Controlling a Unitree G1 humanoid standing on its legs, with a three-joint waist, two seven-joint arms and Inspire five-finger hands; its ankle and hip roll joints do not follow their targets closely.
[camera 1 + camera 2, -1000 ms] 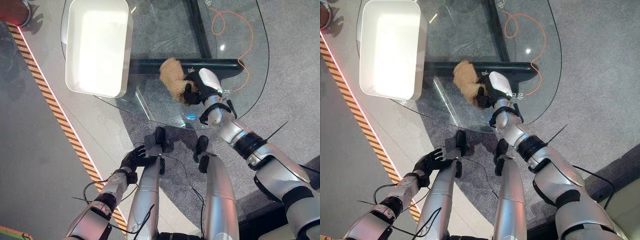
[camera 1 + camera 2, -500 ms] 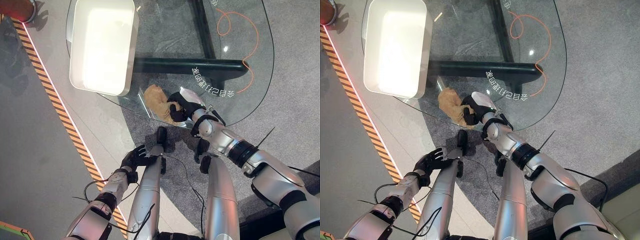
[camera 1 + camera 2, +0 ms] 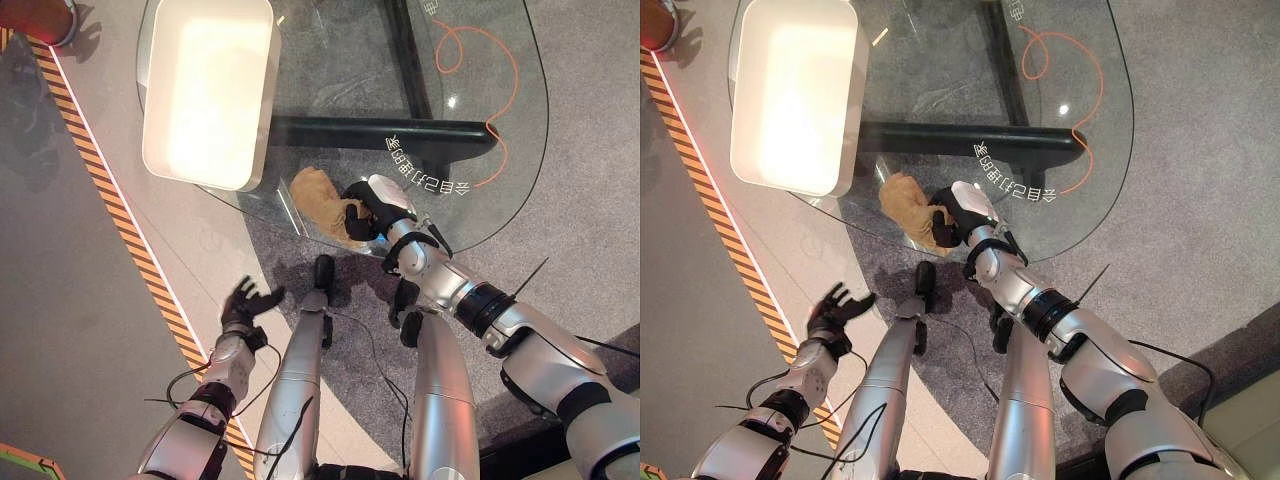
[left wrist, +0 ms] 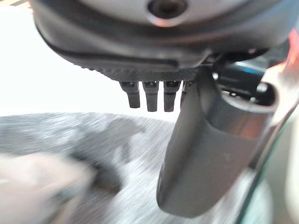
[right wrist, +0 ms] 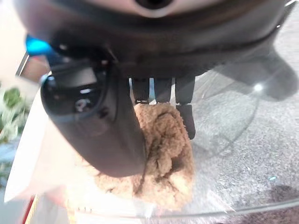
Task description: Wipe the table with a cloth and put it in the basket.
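A row of white characters (image 3: 425,170) is printed on the glass table (image 3: 545,120), near its front edge above the dark base bar. They appear reversed and cannot be read. A second bit of white print (image 3: 1015,8) at the far edge is cut off and also illegible. An orange-and-black striped line (image 3: 110,190) marks the floor.
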